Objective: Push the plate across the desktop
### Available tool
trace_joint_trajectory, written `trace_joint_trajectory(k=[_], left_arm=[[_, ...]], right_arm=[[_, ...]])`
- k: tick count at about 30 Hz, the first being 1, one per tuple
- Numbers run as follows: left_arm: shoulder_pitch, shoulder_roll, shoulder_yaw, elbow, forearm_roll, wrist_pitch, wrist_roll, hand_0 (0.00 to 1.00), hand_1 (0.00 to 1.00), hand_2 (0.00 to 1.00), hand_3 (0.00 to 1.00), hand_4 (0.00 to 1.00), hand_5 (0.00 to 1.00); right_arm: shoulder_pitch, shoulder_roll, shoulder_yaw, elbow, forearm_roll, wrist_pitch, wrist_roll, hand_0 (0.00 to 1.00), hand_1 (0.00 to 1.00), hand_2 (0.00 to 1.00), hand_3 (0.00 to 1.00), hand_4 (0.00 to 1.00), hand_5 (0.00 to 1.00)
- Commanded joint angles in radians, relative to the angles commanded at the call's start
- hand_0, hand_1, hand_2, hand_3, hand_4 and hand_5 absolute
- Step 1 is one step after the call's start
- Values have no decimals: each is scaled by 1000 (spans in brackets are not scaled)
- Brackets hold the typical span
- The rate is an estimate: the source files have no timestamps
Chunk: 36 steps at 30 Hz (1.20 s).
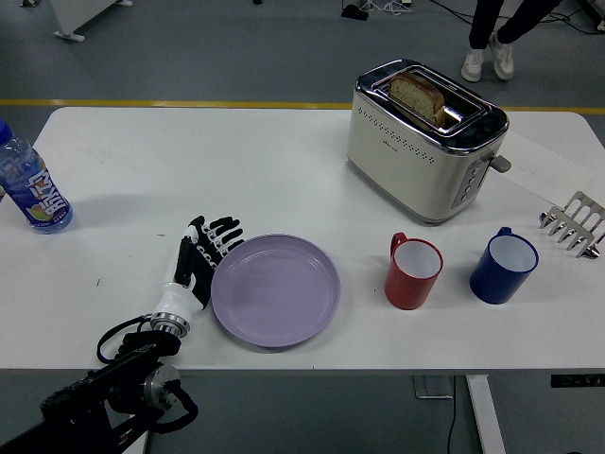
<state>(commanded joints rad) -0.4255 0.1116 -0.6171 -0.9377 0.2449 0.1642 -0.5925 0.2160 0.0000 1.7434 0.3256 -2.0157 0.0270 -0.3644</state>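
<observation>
The left hand [200,258], fingers straight and holding nothing, presses the plate [275,289]'s left rim; light, stiff, probably slides easily.

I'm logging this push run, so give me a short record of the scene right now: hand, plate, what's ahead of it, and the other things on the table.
acting hand: left hand, fingers extended, flat against the plate's left rim
right hand: not in view
plate: purple plate, empty, near the table's front edge
ahead of plate: red mug, apart from it, then blue mug
far side: toaster with bread in a slot
far left: water bottle
far right: toast rack
</observation>
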Motion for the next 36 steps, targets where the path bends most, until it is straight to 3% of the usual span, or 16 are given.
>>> trace_joint_trajectory(k=[8,23,32,36], left_arm=[[-22,-17,43,-1,-3,-1,1,681,718,688,560,409,998],[-12,-26,24,0,4,2,2,682,718,688,561,406,998],[14,-29,-82,1,43,11,6,682,718,688,562,406,998],[31,-20,-181,3,99,21,26,678,716,688,561,407,998]], right_arm=[[-3,0,2,0,-4,1,1,563,525,608,574,62,552],[-14,0,4,2,-9,4,-2,564,527,610,577,69,564],[-13,0,2,2,-5,2,-2,567,528,611,577,71,568],[-9,0,0,1,-2,1,-1,566,529,612,578,71,570]])
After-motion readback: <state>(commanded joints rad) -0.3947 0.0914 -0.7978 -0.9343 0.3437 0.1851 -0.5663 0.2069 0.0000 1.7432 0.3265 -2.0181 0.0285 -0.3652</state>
